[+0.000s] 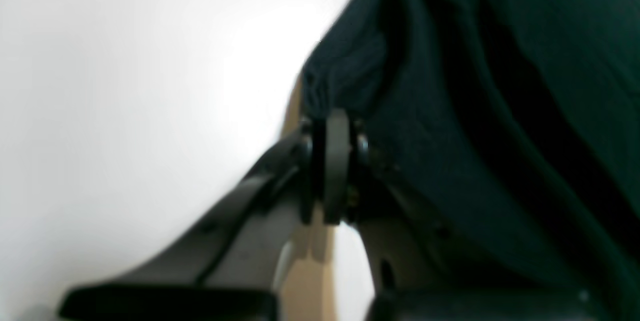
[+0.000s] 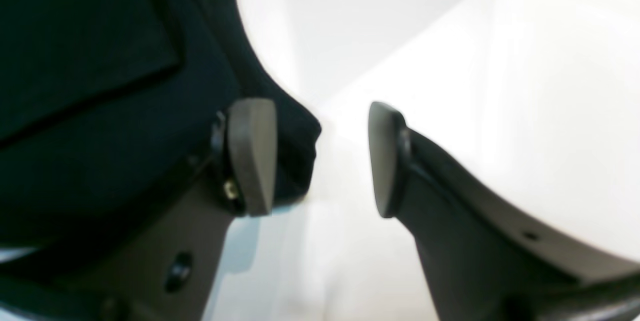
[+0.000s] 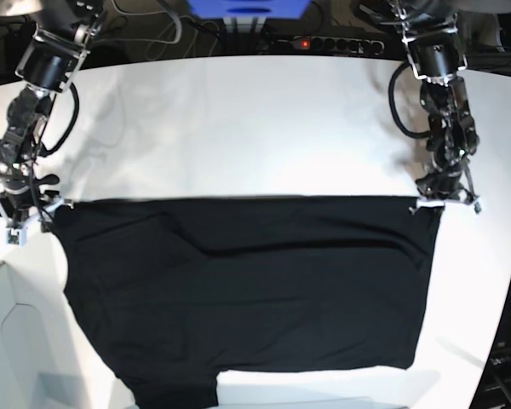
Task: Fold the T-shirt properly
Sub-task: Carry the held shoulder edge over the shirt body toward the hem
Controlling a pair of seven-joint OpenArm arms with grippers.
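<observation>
Fingers: left gripper (image 1: pixel 336 161) pinching T-shirt (image 3: pixel 247 298) corner, right gripper (image 2: pixel 322 158) wide (we judge folding barely begun, shirt flat on counter (image 3: pixel 238 128)).

Base overhead; wrist views close (sharing T-shirt (image 3: pixel 247 290)).

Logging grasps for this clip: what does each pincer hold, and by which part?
Left pincer is shut on the T-shirt at its top corner. Right pincer is open around the opposite corner, holding nothing.

one large black cloth T-shirt (image 3: pixel 247 290), one white flat table (image 3: pixel 238 128), two dark metal robot arms, one blue box (image 3: pixel 247 8)
</observation>
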